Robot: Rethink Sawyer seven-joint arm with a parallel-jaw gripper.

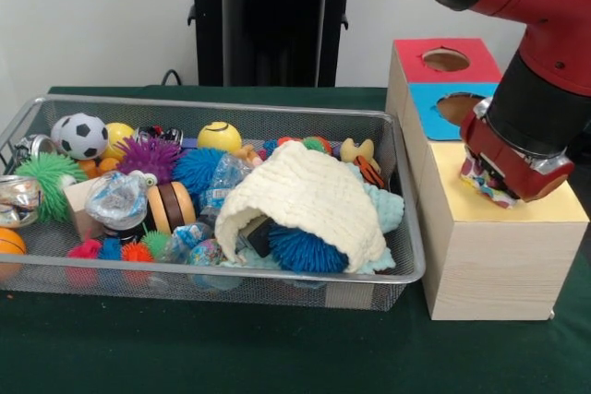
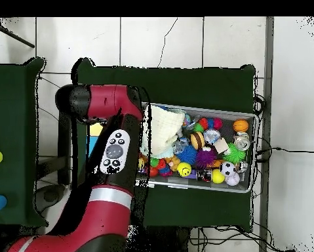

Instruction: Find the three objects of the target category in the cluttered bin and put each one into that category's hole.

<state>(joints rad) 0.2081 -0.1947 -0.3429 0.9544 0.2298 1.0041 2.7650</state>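
The step in hand looks like delivery: the end effector [image 1: 494, 182] hangs low over the yellow box [image 1: 499, 246], at the right of the bin [image 1: 406, 228] in the front view, with a dotted cloth [image 1: 487, 186] showing under its tips. The cloth appears pinched there, white with coloured spots, bunched just above the yellow face. The hole itself is hidden behind the arm [image 1: 536, 62], so I cannot tell whether the cloth is over it or beside it. The fingers seem closed on the cloth, though they are mostly masked by the red housing. The next move, as I judge it, calls for centring over the cutout, letting the cloth drop clear, then returning to the bin for more. In the bin a cream cloth [image 1: 309, 200] covers a blue spiky ball [image 1: 305, 251]; no other dotted piece shows among the clutter. In the overhead view the arm [image 2: 113, 151] blocks the boxes.
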